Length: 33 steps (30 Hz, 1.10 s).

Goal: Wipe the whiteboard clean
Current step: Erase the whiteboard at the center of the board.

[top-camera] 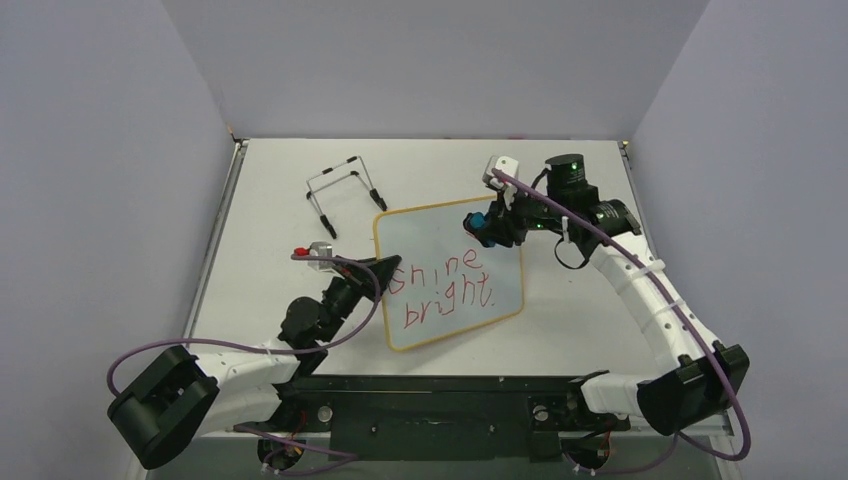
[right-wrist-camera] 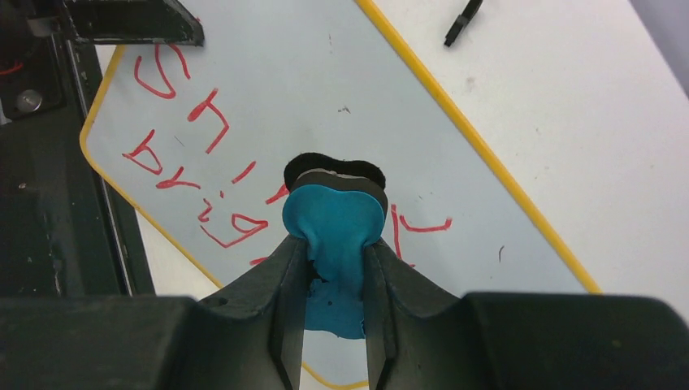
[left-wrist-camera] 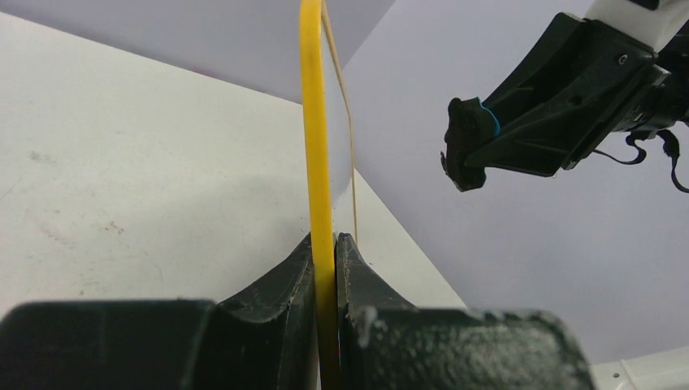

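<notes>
On the left part of the desk [top-camera: 265, 215], the thin black wire stand [top-camera: 345, 188] is sitting well apart from both arms. Just to its right, the left pincer [top-camera: 390, 267] is clamping the whiteboard [top-camera: 450, 250] by the tan-yellow frame along its left edge. In the left wrist view its fingers [left-wrist-camera: 288, 276] are pressing shut on either side of that thin frame, with no gap showing. I judge that it is gripping there to hold the board up off the desk for wiping.

The board is being held slantwise above the middle of the desk, face towards the top camera. The red handwriting [top-camera: 443, 285] is filling its nearer half, right beside the left pincer.

Further right, the right pincer [top-camera: 492, 226] is squeezing the small blue eraser [right-wrist-camera: 333, 213] tightly. The dark felt pad is sticking out past the fingertips and pointing towards the board. This pincer is hovering over the far right part of the board. The left wrist view is showing the eraser apart from the white face, not touching it.

From its own wrist, the eraser is lining up over the red letters. The writing is therefore lying below the right pincer and towards the left one, between the two. By my reading, the eraser is going to need to come onto the face before any wiping begins.
</notes>
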### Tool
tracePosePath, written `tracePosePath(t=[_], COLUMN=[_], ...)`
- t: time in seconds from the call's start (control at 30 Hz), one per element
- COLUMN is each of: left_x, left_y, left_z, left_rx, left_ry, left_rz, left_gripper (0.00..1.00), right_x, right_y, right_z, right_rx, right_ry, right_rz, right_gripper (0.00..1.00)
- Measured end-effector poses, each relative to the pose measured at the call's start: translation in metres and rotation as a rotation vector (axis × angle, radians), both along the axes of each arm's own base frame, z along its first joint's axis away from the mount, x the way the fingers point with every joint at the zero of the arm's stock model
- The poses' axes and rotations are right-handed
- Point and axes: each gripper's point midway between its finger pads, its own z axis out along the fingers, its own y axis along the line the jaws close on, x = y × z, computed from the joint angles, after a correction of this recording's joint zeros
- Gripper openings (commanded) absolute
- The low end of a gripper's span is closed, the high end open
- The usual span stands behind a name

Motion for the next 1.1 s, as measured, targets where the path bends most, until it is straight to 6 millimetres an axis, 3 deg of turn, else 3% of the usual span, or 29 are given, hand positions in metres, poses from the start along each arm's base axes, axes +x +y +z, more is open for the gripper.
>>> tracePosePath(t=[0.07, 0.13, 0.3, 0.43, 0.67, 0.93, 1.1], left_x=[0.001, 0.002, 0.003, 0.004, 0.006, 0.009, 0.008], left_y=[-0.005, -0.009, -0.017, -0.02, -0.02, -0.018, -0.019], left_z=[0.006, 0.011, 0.019, 0.023, 0.022, 0.023, 0.023], left_rx=[0.023, 0.046, 0.085, 0.101, 0.106, 0.106, 0.106], left_ry=[-0.024, -0.047, -0.094, -0.118, -0.117, -0.12, -0.124], left_rz=[-0.011, -0.021, -0.036, -0.041, -0.034, -0.023, -0.028], left_gripper=[0.0, 0.0, 0.0, 0.0, 0.0, 0.0, 0.0], right_x=[-0.003, -0.001, 0.003, 0.003, 0.022, 0.049, 0.043], right_y=[-0.002, -0.004, -0.014, -0.014, -0.018, -0.031, -0.032], right_z=[0.011, 0.008, -0.047, -0.071, -0.077, -0.065, -0.069], right_rx=[0.017, 0.01, -0.108, -0.201, -0.243, -0.234, -0.26], right_ry=[-0.036, -0.055, -0.037, -0.065, -0.154, -0.212, -0.195], right_rz=[0.001, -0.011, -0.062, -0.08, -0.182, -0.346, -0.295], right_gripper=[0.0, 0.0, 0.0, 0.0, 0.0, 0.0, 0.0])
